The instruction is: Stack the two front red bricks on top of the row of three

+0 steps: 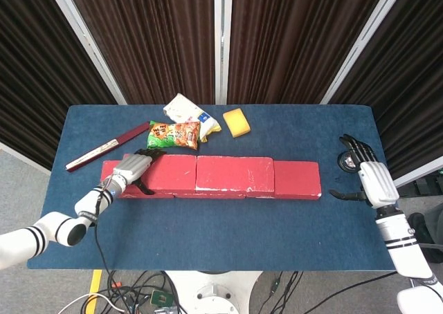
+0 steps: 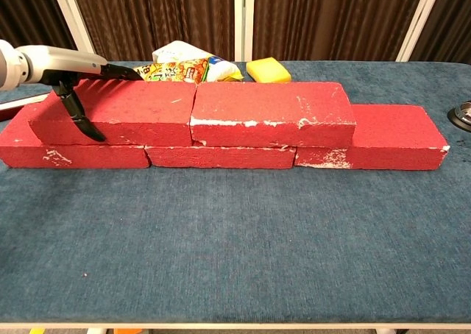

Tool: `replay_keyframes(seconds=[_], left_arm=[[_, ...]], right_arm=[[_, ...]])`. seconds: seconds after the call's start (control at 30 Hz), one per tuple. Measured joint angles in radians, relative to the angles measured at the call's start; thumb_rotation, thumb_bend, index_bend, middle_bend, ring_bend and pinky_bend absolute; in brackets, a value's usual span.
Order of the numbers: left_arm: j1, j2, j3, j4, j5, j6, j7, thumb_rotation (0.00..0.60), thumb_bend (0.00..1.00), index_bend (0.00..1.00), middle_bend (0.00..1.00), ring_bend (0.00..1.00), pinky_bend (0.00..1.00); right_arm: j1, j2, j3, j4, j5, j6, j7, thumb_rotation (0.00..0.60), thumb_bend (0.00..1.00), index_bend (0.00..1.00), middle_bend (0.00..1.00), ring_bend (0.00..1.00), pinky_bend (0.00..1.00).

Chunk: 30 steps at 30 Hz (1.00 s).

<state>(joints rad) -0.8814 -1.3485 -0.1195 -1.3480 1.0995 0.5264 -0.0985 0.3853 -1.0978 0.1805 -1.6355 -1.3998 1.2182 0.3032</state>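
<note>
Left hand (image 2: 68,75) grips upper left brick (image 2: 118,112) atop bottom row (image 2: 221,156); right hand (image 1: 365,176) open, empty, near table's (image 1: 221,238) right edge.

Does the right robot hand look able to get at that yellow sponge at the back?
Probably yes. The right robot hand holds nothing, and bare blue table lies between it and the yellow sponge. The brick stack sits nearer the front, out of that path.

Both views are evenly and brightly lit from overhead. Only thin, soft shadows are cast under the red bricks (image 2: 221,124). No glare is seen. Focus is sharp; the table (image 1: 221,238) edges are slightly bowed.
</note>
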Motion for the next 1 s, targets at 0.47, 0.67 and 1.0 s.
replay_keyframes(seconds=[0.47,0.67,1.0], left_arm=[[0.002,0.008,-0.005,-0.010,0.007,-0.001,-0.018,0.600,0.00,0.00,0.00,0.00,0.01],[0.002,0.017,-0.004,-0.019,0.007,-0.004,-0.023,0.600,0.00,0.00,0.00,0.00,0.01],[0.014,0.013,-0.010,-0.021,0.025,0.024,-0.040,0.600,0.00,0.00,0.00,0.00,0.00]], right_arm=[[-0.001,-0.001,0.000,0.003,0.001,-0.001,0.004,0.600,0.00,0.00,0.00,0.00,0.00],[-0.001,-0.002,0.001,0.002,0.001,0.000,0.005,0.600,0.00,0.00,0.00,0.00,0.00],[-0.003,-0.001,0.002,0.006,0.004,0.000,0.013,0.600,0.00,0.00,0.00,0.00,0.00]])
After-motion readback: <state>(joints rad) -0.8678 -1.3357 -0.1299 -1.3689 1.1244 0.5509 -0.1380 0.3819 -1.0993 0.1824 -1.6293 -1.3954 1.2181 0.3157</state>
